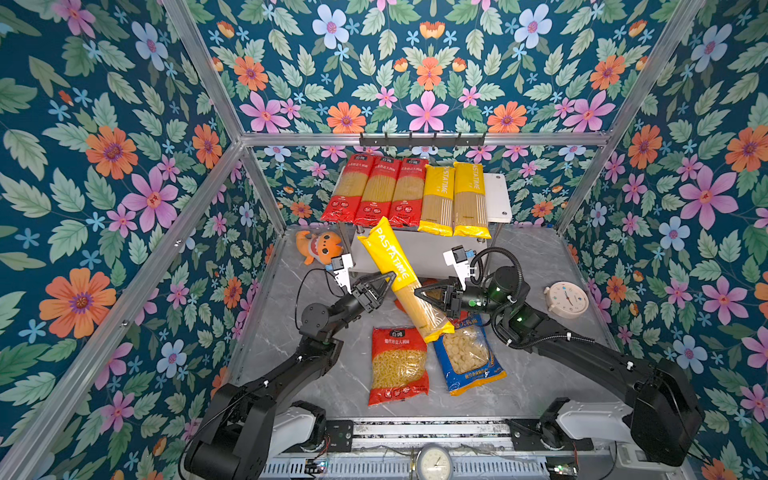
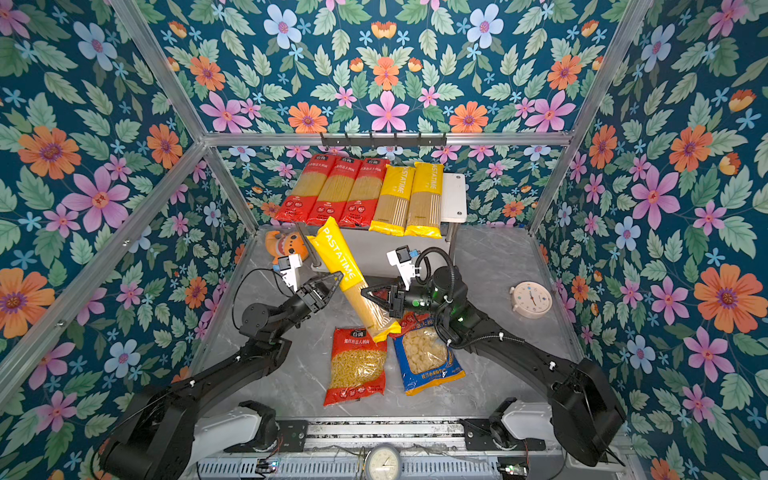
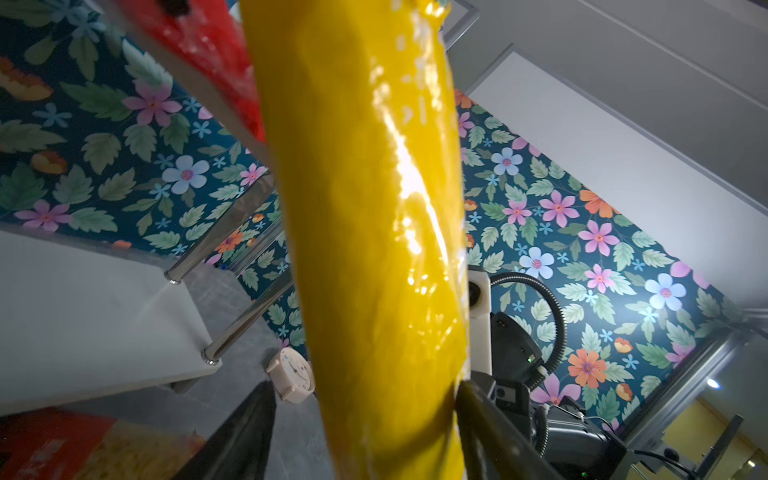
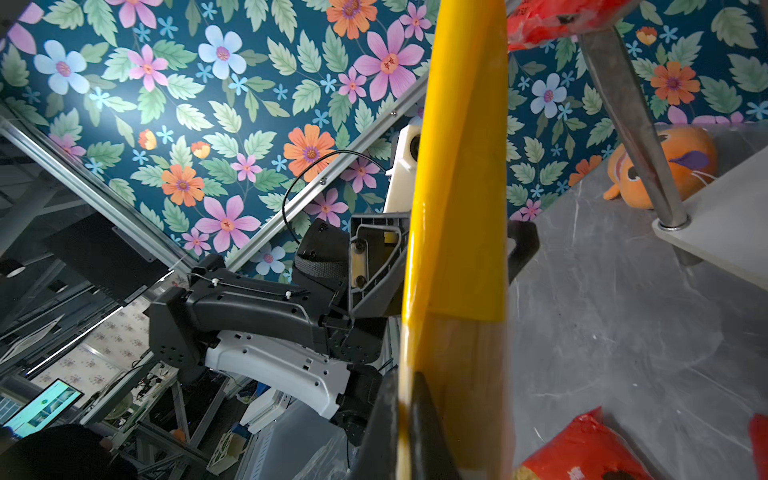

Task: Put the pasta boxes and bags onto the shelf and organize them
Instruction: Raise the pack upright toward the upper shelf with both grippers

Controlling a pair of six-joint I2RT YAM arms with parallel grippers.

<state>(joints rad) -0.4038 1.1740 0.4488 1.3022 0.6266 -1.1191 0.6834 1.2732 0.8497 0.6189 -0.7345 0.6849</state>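
One yellow spaghetti pack (image 1: 395,270) hangs above the counter (image 1: 561,266), just before the shelf (image 1: 497,195), long axis slanting up toward the red packs (image 1: 380,191), while the top board's bare strip lies off to the right. Right fingers (image 4: 426,424) pinch its clear lower half shut; left fingers (image 3: 245,428) stand wide astride the yellow half, one touching, not clamped.

Colour overload in here lol. The shelf (image 1: 496,195) is white boards on chrome legs. On top of it are three red spaghetti packs (image 1: 380,191) with pale golden windows, then two yellow PASTATIME packs (image 1: 440,199) with white lettering. In front of the shelf there's a third yellow pack (image 1: 386,253), a red pasta bag (image 1: 399,365) and a blue-and-yellow bag (image 1: 469,357), all over a grey marble tabletop (image 1: 536,266). Beside the shelf sits an orange plush (image 1: 318,245). The walls (image 1: 124,166) are dark teal with pink, orange and pale-blue flowers and green leaves.
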